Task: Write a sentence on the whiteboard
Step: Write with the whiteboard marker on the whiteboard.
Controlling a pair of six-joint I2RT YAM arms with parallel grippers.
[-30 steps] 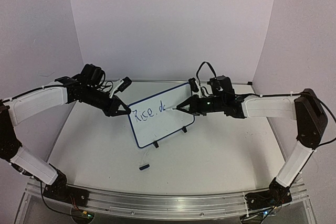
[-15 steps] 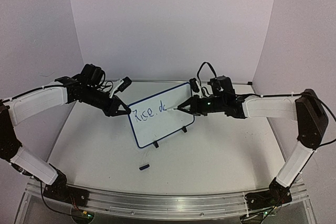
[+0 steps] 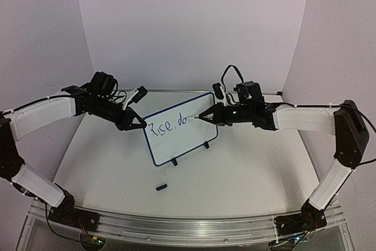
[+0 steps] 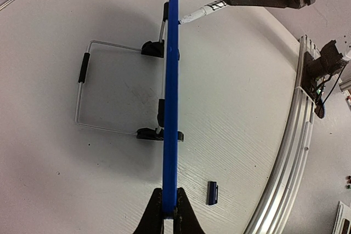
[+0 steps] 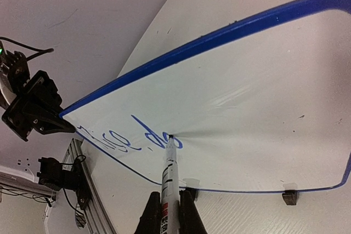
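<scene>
Tabletop (image 3: 252, 168) spreads open around whiteboard (image 3: 176, 139); left jaws pinch its edge, right jaws grip marker (image 5: 169, 173).

Handwriting on the whiteboard (image 3: 182, 142) — one short line so far.
The sentence (image 3: 167, 125), in dark ink, reads roughly "Rice, do" and sits in the upper left part of the board's face; the mark after "Rice" may be a comma or a full stop. In the right wrist view it appears right way up, slanting down to the right. The marker (image 5: 169, 176) carries a small red and black printed label — too blurred to read.
</scene>
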